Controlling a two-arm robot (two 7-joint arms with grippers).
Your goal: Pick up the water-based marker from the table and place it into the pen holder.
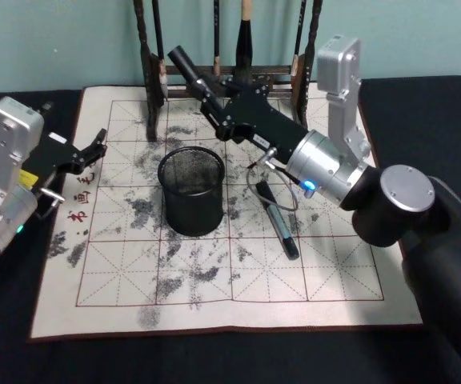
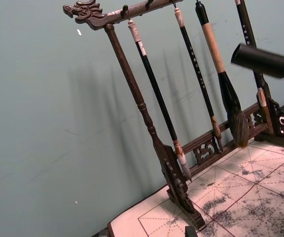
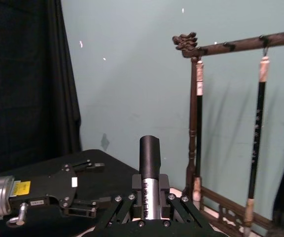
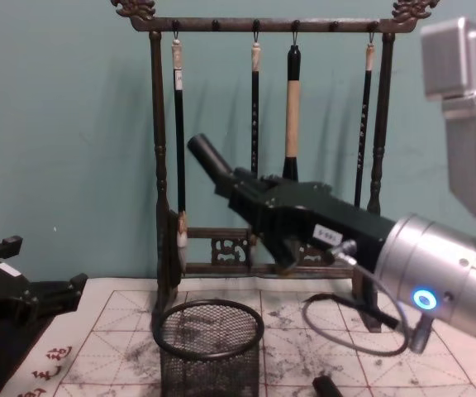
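With right gripper [image 1: 217, 104] clamped on marker [image 1: 192, 74] near brush rack [image 1: 152, 88], upper centre: risk of snagging it or missing pen holder [image 1: 192, 212]; left gripper [image 1: 96, 148] parked, jaws apart, far left.

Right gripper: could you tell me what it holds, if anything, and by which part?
The right gripper clamps a marker by its silvery barrel, black end sticking out. The left gripper hangs open beside the mat.

Pen holder [image 1: 190, 192] on mat [image 1: 334, 296] centre; brush rack [image 1: 152, 96] behind it; pen [image 1: 280, 220], perhaps marker, lying right of pen holder.
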